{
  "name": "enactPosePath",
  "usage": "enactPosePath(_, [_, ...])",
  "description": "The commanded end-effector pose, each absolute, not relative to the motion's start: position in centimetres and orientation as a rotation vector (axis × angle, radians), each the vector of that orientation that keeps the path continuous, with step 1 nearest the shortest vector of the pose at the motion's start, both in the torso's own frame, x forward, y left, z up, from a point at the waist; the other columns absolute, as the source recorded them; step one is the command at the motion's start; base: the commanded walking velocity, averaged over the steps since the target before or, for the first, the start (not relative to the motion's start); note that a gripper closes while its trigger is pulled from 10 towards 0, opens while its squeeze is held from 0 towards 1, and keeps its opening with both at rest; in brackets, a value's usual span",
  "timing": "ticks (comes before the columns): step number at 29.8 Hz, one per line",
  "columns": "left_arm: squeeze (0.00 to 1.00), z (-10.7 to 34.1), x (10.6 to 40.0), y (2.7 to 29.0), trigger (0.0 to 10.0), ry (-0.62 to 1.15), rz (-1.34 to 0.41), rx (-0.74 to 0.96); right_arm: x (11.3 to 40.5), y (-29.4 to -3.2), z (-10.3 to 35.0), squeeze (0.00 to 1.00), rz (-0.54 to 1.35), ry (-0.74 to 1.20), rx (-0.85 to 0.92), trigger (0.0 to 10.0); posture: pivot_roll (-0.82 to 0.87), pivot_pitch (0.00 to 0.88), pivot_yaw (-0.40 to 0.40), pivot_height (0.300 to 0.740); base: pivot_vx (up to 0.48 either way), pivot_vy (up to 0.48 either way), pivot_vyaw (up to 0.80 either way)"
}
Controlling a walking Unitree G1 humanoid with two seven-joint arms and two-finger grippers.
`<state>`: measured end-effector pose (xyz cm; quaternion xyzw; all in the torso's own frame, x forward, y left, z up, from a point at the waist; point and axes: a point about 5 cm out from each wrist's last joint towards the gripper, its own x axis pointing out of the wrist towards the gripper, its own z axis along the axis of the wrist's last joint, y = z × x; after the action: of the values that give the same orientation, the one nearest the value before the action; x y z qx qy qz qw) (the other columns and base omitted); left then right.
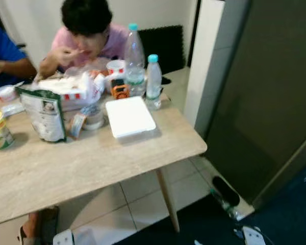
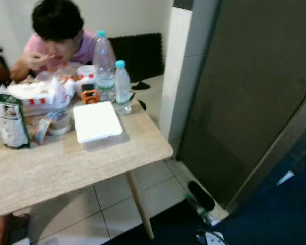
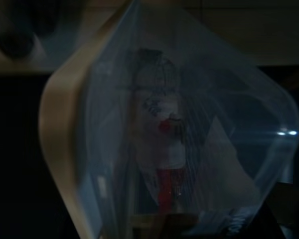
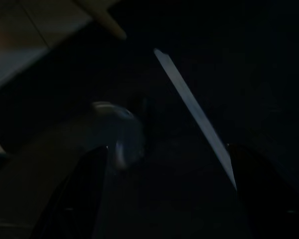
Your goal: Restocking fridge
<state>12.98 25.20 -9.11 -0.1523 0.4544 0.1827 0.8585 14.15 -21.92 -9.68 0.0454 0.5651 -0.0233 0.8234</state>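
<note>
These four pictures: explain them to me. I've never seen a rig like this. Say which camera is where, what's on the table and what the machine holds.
The two bright pictures come from the eyes of a walking humanoid robot, looking down. They show a wooden table with a white lidded box, two water bottles, a green snack bag, and a person in pink eating. The tall dark panel on the right may be the fridge.

The two dark pictures come from wrist cameras. The left one looks at a clear plastic bag with a packet inside, apparently hanging from that gripper. The right gripper is open, its fingers apart.
</note>
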Motion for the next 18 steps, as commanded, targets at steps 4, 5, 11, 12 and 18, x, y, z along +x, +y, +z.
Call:
enactPosePath(4, [0.0,-9.2,12.3,25.9,10.0,0.992,0.402,-0.279,14.7,-21.7,-9.5,0.0,-0.06,1.192,0.09,10.0,0.0,0.0,0.063,0.74,0.0,0.0,-0.79])
enactPosePath(5, [0.0,-9.1,12.7,25.8,10.0,0.982,0.383,-0.274,15.1,-21.3,-9.5,0.0,-0.045,1.183,0.09,10.0,0.0,0.0,0.061,0.74,0.0,0.0,-0.79])
enactPosePath(11, [0.0,-8.9,13.5,25.5,10.0,0.963,0.367,-0.269,15.9,-19.9,-9.4,0.0,0.031,1.183,0.052,10.0,0.02,0.0,0.057,0.74,0.0,0.0,-0.79])
enactPosePath(12, [0.0,-8.9,13.5,25.5,10.0,0.963,0.367,-0.269,15.9,-19.9,-9.4,0.0,0.031,1.183,0.052,10.0,0.02,0.0,0.057,0.74,0.0,0.0,-0.79])
enactPosePath(18, [0.0,-9.4,12.8,24.5,10.0,0.997,0.357,-0.294,16.4,-19.4,-9.2,0.0,0.064,1.165,0.029,10.0,0.02,0.0,0.052,0.74,0.0,0.0,-0.79])
